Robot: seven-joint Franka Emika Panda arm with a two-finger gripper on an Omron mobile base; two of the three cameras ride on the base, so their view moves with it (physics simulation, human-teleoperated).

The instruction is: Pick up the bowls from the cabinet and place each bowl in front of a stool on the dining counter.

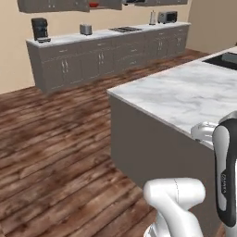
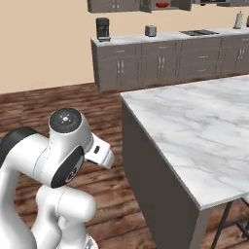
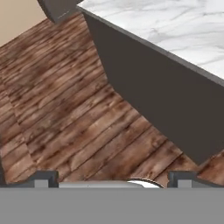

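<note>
The hand stood released, its two dark fingertips set wide apart with nothing between them, pointed down at the brown wooden floor beside the dark side panel of the marble surface. The white arm was folded close to the base, at the near left corner of that white, grey-veined surface.

Far across the room, the grey-brown wall cabinet hung above a long run of grey drawer units. Two doors stood open, and the red bowl rested on the inner shelf; the same red bowl appeared in the left base view. The second bowl could not be made out.

A black coffee machine and a toaster stood on the far worktop. Thin dark stool legs showed at the near right, under the surface edge.
</note>
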